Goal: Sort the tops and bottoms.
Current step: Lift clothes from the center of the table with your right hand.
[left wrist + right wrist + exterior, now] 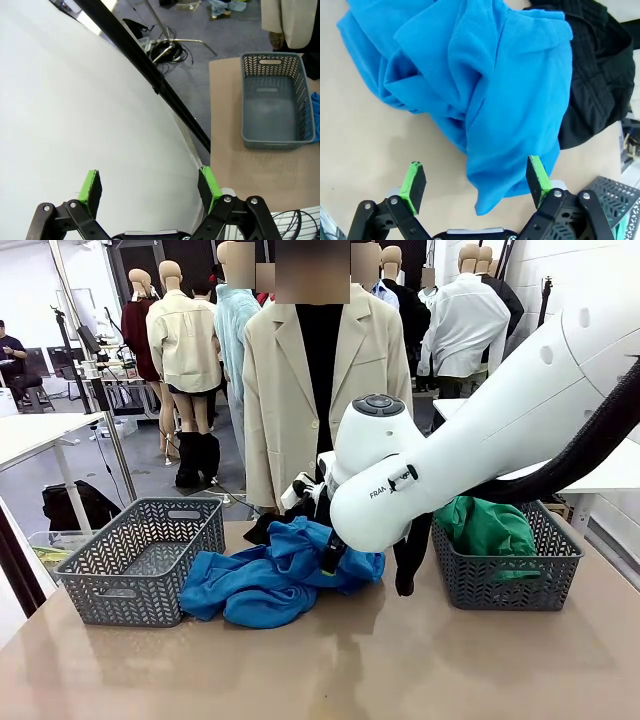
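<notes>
Two grey baskets flank the heap: the left basket [130,595] is empty and the right basket [500,585] holds the green garment [487,527], so bottoms go right and, I judge, tops go left. The blue tops [268,582] lie bunched together on the table [400,670] between the baskets, with the black garment [596,95] touching their far edge. The right gripper [474,162] hovers just over the blue cloth, jaws wide and holding nothing, with a raised fold lying between its pads. The left gripper [149,172] hangs well off to the left, likewise spread wide and empty. To pick well, come straight down on that ridge, close on a thick pinch of one top and keep clear of the black cloth. Then lift high enough that the hem leaves the heap before carrying it left, because tangled tops may rise together.
</notes>
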{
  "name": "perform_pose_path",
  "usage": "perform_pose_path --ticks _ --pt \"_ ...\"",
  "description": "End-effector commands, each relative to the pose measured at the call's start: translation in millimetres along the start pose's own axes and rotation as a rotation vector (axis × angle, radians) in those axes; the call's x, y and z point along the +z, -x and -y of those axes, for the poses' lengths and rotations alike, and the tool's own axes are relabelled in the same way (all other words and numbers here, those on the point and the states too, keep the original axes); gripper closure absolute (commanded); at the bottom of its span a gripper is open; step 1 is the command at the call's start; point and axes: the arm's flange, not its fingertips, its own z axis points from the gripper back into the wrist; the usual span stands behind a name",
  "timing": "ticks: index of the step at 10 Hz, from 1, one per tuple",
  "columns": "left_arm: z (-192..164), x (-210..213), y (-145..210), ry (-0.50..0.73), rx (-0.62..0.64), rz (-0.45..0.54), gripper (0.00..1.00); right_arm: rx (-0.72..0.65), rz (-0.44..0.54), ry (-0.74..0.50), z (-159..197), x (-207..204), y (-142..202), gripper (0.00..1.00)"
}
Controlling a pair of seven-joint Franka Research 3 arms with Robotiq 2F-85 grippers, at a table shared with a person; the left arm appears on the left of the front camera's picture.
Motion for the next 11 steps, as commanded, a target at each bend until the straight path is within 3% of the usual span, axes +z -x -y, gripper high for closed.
perform_pose_path --ticks 1,6,11 --pt "-2.0 -0.8 0.0 -0.012 -0.007 0.004 0.0 -0.026 0.011 0.042 0.9 -18.1 -6.8 0.0" --pt "-2.0 -0.8 0.0 -0.012 -0.007 0.004 0.0 -0.031 -0.019 -0.002 10.3 -45.0 -10.5 0.0" --pt "-2.0 -0.8 0.0 -0.012 -0.007 0.004 0.0 -0.024 -0.006 0.013 9.4 -39.6 -10.4 0.93"
